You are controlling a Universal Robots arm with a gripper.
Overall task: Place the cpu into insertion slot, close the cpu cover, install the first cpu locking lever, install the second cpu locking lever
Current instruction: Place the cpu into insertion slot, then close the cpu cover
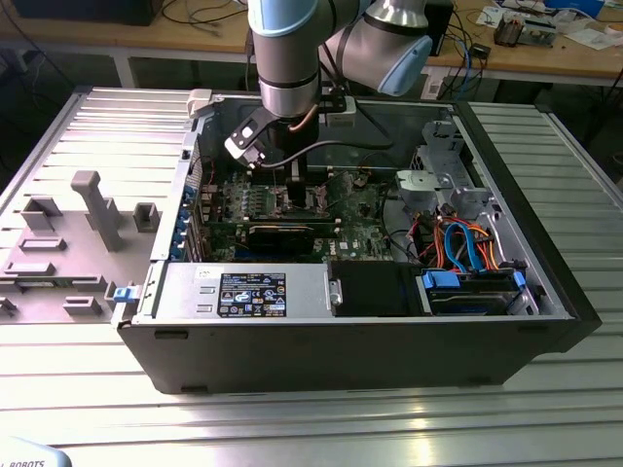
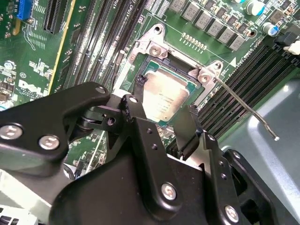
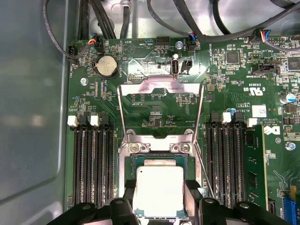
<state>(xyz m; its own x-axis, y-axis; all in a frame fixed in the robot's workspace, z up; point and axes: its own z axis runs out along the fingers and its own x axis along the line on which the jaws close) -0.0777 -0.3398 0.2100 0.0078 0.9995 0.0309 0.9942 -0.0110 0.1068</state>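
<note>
The cpu (image 3: pixel 158 190), a flat square chip with a dull silver top, lies in the insertion slot (image 3: pixel 154 158) on the green board. My gripper (image 3: pixel 159 187) reaches down over it, and its black fingers (image 3: pixel 130 190) are closing toward two opposite edges of the chip. In the second wrist view the cpu (image 2: pixel 164 98) sits between the fingertips (image 2: pixel 139 83) of my gripper (image 2: pixel 165 96). Beyond the socket, the cpu cover (image 3: pixel 161 86), a thin silver frame, is swung open. A thin locking lever (image 2: pixel 243 105) sticks out unlatched beside the socket. In the exterior view my gripper (image 1: pixel 282 180) hangs inside the open computer case.
Memory slots (image 3: pixel 91 164) flank the socket on both sides. A coin battery (image 3: pixel 107 65) and cables lie past the cover. The case wall (image 3: pixel 33 117) is close by. A black graphics card (image 1: pixel 282 233), the drive cage with cables (image 1: pixel 467 253) and a grey fixture tray (image 1: pixel 68 233) also show.
</note>
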